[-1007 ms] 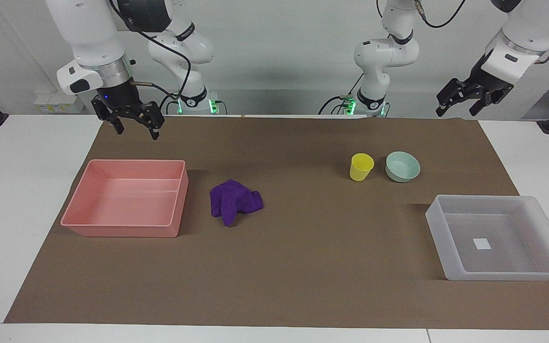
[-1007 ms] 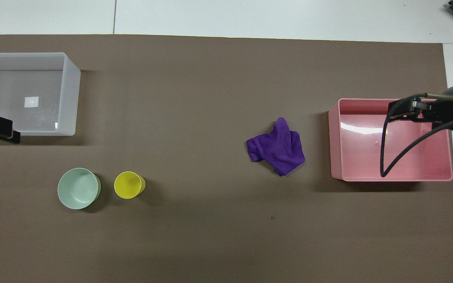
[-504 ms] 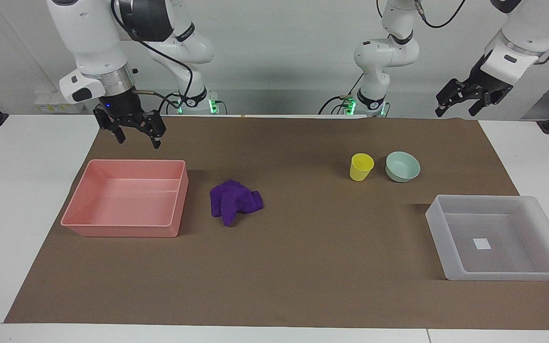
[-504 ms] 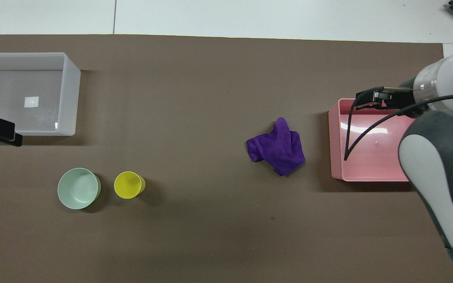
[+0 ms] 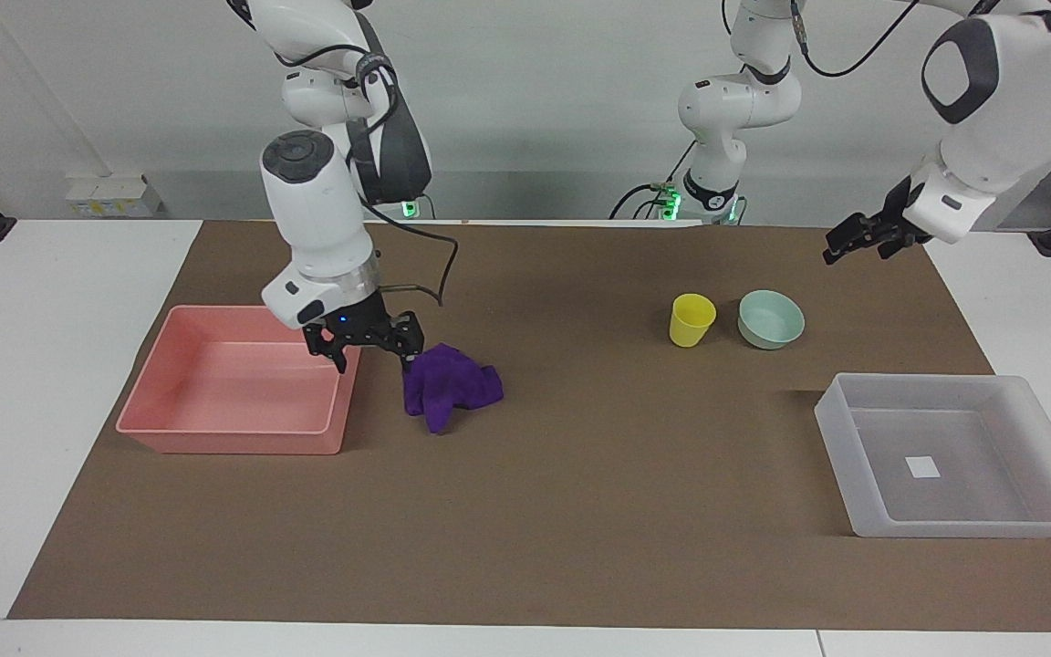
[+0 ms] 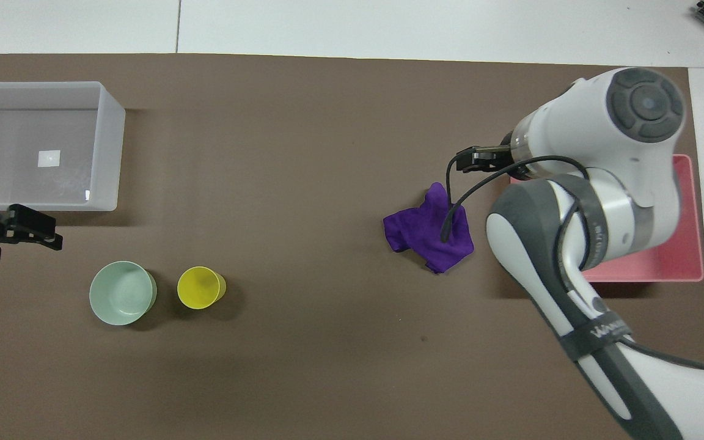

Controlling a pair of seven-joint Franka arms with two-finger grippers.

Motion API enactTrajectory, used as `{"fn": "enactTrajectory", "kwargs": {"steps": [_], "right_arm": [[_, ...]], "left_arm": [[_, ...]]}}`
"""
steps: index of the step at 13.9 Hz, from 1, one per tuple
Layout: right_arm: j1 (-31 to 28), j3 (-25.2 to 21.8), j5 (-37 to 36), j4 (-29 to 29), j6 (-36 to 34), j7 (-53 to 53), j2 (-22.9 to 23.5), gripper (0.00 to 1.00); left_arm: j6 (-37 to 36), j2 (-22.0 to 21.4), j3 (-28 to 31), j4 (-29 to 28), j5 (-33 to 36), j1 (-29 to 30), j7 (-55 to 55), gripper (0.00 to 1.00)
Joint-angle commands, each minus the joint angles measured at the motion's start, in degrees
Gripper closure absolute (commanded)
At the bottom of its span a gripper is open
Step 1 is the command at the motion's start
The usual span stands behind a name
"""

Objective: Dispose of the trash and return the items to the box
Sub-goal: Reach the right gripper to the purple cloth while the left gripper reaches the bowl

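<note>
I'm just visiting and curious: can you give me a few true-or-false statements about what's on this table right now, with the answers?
1. The purple rag lies in the pink tray. False: it lies on the mat beside the tray.
2. The clear box holds only a white label. True.
3. The yellow cup sits inside the green bowl. False: they stand side by side.
4. The right tool hangs open by the rag. True.

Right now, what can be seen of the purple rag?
The purple rag is a small soft cloth, crumpled into wrinkly folds, lying flat on the brown mat beside the pink tray, not in it. The right tool, open, hangs by the rag's tray-side edge; it does not touch the cloth.
</note>
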Motion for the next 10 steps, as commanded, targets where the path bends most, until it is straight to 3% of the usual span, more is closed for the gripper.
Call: {"fn": "enactTrajectory", "kwargs": {"steps": [1, 3, 6, 9, 10], "right_arm": [[2.1, 0.0, -0.3, -7.7, 9.1, 1.4, 0.1, 0.0], [3.6, 0.0, -2.4, -10.6, 13.8, 1.0, 1.0, 0.0], [5.7, 0.0, -3.6, -12.9, 19.7, 1.1, 4.0, 0.0], [6.1, 0.0, -4.0, -15.5, 22.8, 1.4, 4.4, 0.0], [6.1, 0.0, -5.0, -17.8, 26.6, 1.2, 4.2, 0.41]], "left_arm": [[12.8, -5.7, -0.1, -16.7, -0.6, 3.2, 7.9, 0.0], [19.7, -5.7, -0.1, -23.0, -0.8, 5.7, 16.0, 0.0], [34.6, -5.5, -0.1, -33.7, -0.9, 4.3, 17.5, 0.0], [41.0, -3.3, -0.2, -37.1, -0.9, 2.8, 17.5, 0.0], [41.1, -3.0, -0.1, -36.8, -1.1, 2.9, 17.4, 0.34]]}}
